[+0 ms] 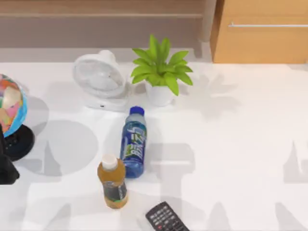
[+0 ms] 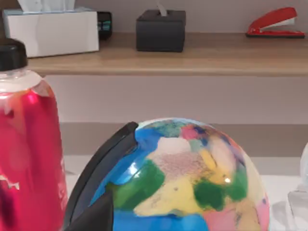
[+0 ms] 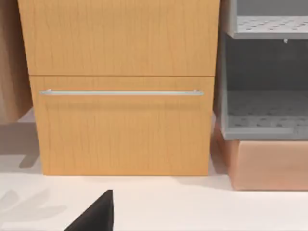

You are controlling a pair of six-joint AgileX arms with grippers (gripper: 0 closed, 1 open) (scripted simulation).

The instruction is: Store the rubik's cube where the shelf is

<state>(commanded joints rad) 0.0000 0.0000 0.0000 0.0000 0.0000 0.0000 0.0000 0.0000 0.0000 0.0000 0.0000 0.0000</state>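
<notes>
Two grippers, and can't tell open or closed for either; left gripper point(image 2: 94, 214) parked low at the table's point(image 1: 240, 144) left edge, right up against the globe point(image 2: 187, 178) with a red bottle point(image 2: 26, 144) beside it; right gripper point(image 3: 96, 214) low over the tabletop, facing the orange-tan drawer point(image 3: 120, 125) with the silver bar handle.

No telling where the rubik's cube sits from any of this, so no grab started, judging by that. Shelf point(image 2: 192, 60) running along the back on the left, already carrying a tissue box point(image 2: 53, 31), a black box point(image 2: 160, 31) and a red stapler point(image 2: 274, 24).

Stuff likely to go sideways:
- swinging the left arm out and clipping the globe or tipping the red bottle; way too crowded there;
- reaching across the middle and knocking over the fan point(image 1: 99, 79), the potted plant point(image 1: 161, 72), the blue bottle point(image 1: 134, 142) or the amber bottle point(image 1: 112, 183); remote point(image 1: 166, 219) at the near edge easy to shove off;
- mistaking the drawer for the target; wrong furniture, right arm pointed straight at it;
- dropping the cube onto the shelf clutter rather than the bare stretch between black box and stapler.
</notes>
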